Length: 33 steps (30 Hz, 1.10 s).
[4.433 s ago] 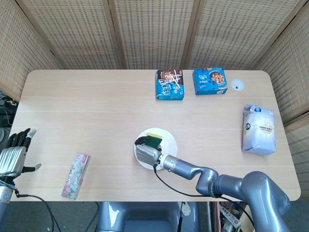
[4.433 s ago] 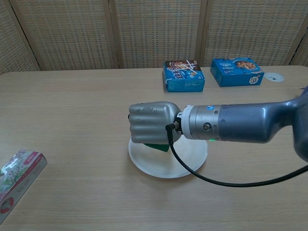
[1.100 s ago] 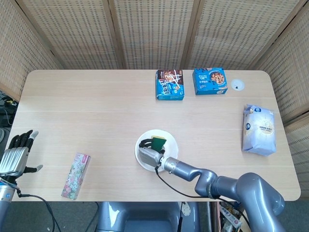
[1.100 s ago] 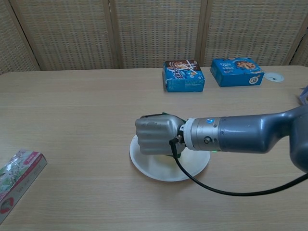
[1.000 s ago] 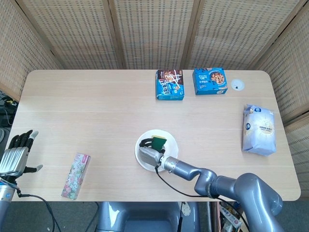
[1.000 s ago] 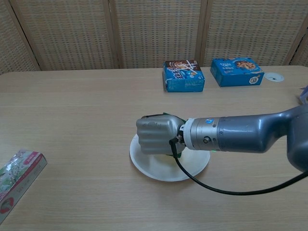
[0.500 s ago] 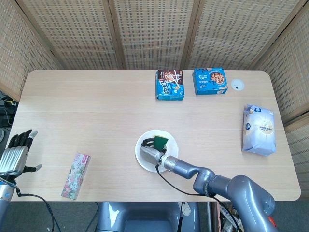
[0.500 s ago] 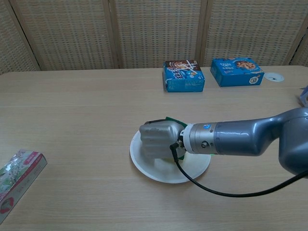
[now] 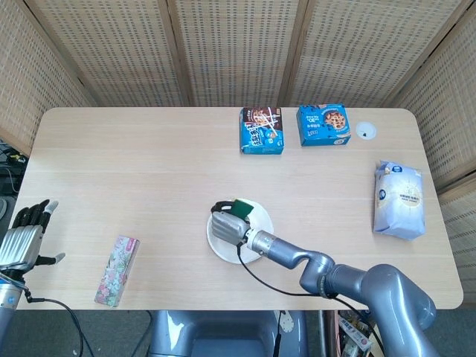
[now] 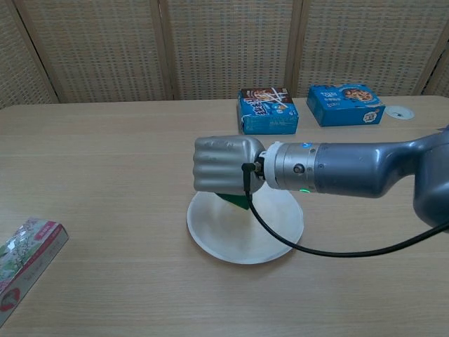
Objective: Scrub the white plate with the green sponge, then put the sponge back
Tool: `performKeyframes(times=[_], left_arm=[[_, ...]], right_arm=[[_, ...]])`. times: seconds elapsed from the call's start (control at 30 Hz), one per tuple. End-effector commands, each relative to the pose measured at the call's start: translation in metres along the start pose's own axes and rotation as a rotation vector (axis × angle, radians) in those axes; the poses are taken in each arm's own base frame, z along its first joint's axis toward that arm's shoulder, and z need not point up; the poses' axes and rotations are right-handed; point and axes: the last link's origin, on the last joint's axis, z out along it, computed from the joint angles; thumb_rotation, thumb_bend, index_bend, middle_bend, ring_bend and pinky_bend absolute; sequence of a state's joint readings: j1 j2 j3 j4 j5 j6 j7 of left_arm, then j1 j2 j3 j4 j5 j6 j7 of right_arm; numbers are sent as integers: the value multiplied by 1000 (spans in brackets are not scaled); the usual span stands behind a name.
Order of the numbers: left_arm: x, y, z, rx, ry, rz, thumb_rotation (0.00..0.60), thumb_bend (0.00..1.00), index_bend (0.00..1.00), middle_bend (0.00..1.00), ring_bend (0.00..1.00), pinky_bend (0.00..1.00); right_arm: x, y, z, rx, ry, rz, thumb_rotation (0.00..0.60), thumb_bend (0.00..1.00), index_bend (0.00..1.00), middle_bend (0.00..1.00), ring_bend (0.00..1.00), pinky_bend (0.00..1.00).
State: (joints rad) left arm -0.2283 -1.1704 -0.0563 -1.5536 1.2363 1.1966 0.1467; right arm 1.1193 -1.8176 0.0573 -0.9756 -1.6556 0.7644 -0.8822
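Item: right hand (image 10: 223, 163), fingers curled tight around the green sponge (image 10: 235, 200); a green corner shows under the fist in the chest view, and a green edge beyond it in the head view; the sponge appears lifted just above the plate, though contact cannot be ruled out.

Item: white plate (image 10: 280, 235), flat on the surface (image 9: 134, 171) near its front edge, directly below the fist; no marks or suds can be made out on it.

Item: left hand (image 9: 22, 238), at the surface's far left edge, fingers extended and apart, holding nothing.

Bystanders: two blue boxes (image 9: 262, 131) at the back; a white bag (image 9: 399, 198) to the right; a floral packet (image 9: 117, 270) front left.

Progress (a judgement): sponge in hand and over the plate, so scrubbing looks under way or near its close; the return of the sponge is not yet done, and its resting place is not evident.
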Motion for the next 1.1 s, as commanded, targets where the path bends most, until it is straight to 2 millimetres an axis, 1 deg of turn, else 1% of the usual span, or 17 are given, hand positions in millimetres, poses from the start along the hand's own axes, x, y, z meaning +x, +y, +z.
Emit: performKeyframes(times=[0.03, 0.13, 0.17, 0.23, 0.37, 0.43, 0.53, 0.63, 0.77, 0.9, 1.0, 1.1], left_arm=[[0, 1, 0, -4, -1, 0, 600, 0, 0, 0, 0, 0], [0, 2, -1, -8, -2, 1, 600, 0, 0, 0, 0, 0], [-1, 2, -1, -9, -3, 1, 600, 0, 0, 0, 0, 0], [-1, 3, -2, -11, -5, 1, 600, 0, 0, 0, 0, 0], [-2, 5, -2, -16, -12, 2, 600, 0, 0, 0, 0, 0], [-2, 5, -2, -18, -14, 0, 600, 0, 0, 0, 0, 0], [-2, 5, -3, -16, -15, -1, 600, 0, 0, 0, 0, 0], [-2, 3, -3, -12, -16, -3, 600, 0, 0, 0, 0, 0], [-1, 3, -3, -11, -17, -4, 600, 0, 0, 0, 0, 0], [-2, 2, -3, -9, -23, -2, 600, 0, 0, 0, 0, 0], [-3, 3, -2, -8, -26, -2, 600, 0, 0, 0, 0, 0], [-3, 3, -2, -5, -25, 4, 600, 0, 0, 0, 0, 0]], right_arm=[[11, 38, -11, -141, 62, 311, 600, 417, 630, 625, 428, 601], [14, 47, -18, -213, 70, 593, 600, 418, 630, 624, 428, 589], [16, 49, -21, -238, 70, 755, 600, 418, 630, 624, 428, 584], [18, 49, -25, -259, 55, 960, 600, 417, 630, 624, 427, 555], [19, 43, -28, -258, -9, 1271, 600, 417, 630, 624, 428, 461], [20, 40, -28, -261, -41, 1404, 600, 418, 630, 625, 428, 391], [20, 37, -26, -264, -88, 1549, 600, 418, 630, 625, 425, 336], [19, 35, -24, -273, -126, 1670, 600, 418, 630, 623, 402, 309], [17, 36, -19, -304, -147, 1764, 600, 418, 631, 615, 352, 275], [14, 35, -12, -339, -152, 1838, 600, 418, 637, 592, 254, 174], [10, 31, -7, -364, -158, 1877, 600, 418, 638, 580, 224, 156], [3, 19, -1, -384, -172, 1849, 600, 418, 639, 570, 212, 156]])
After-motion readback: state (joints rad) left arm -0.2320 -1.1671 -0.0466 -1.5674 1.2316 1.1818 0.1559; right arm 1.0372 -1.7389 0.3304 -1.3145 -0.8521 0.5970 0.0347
